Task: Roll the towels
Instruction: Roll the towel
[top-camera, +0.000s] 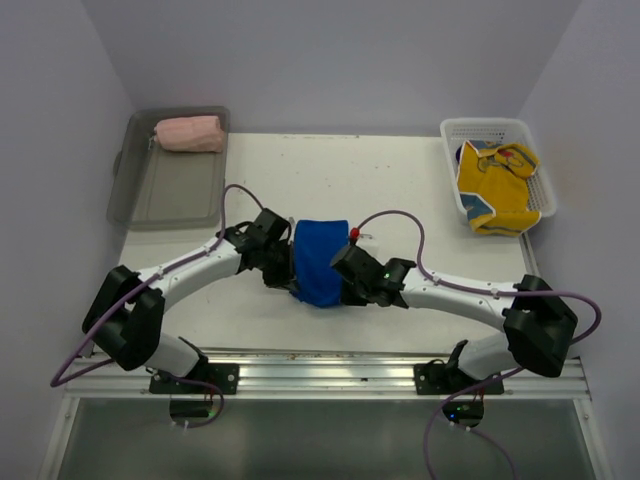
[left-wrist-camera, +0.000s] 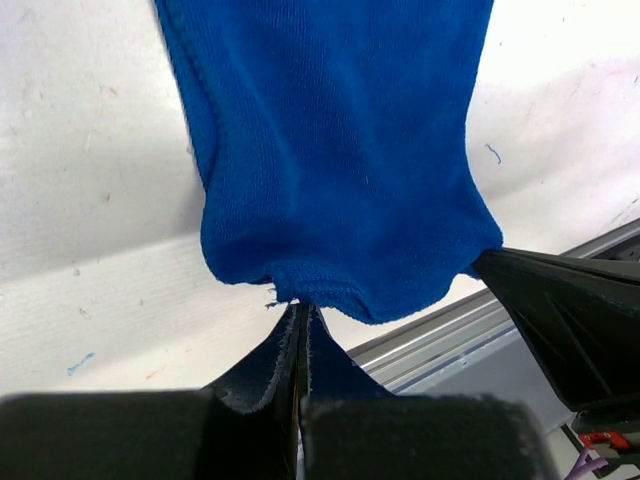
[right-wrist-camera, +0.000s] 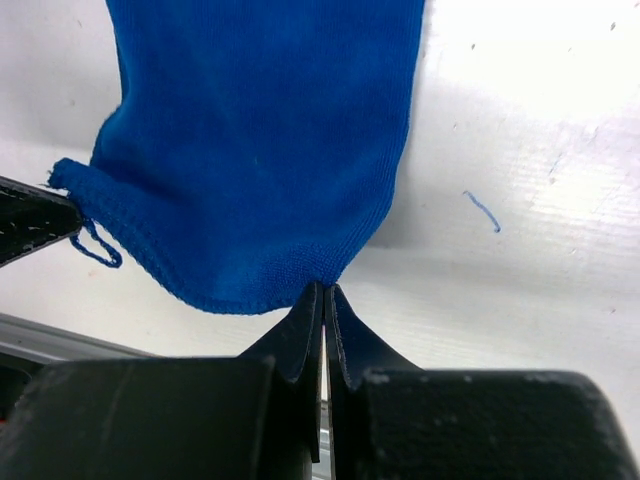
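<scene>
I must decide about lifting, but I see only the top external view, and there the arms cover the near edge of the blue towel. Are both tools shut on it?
Observer: In the left wrist view, the left tool is shut on the hem of the blue towel, near one corner.
Operator: And the right one?
Observer: In the right wrist view, the right tool is shut on the other near corner, at the very edge only.
Operator: Is the hem straight between them?
Observer: No, it curves between the two grips.
</scene>
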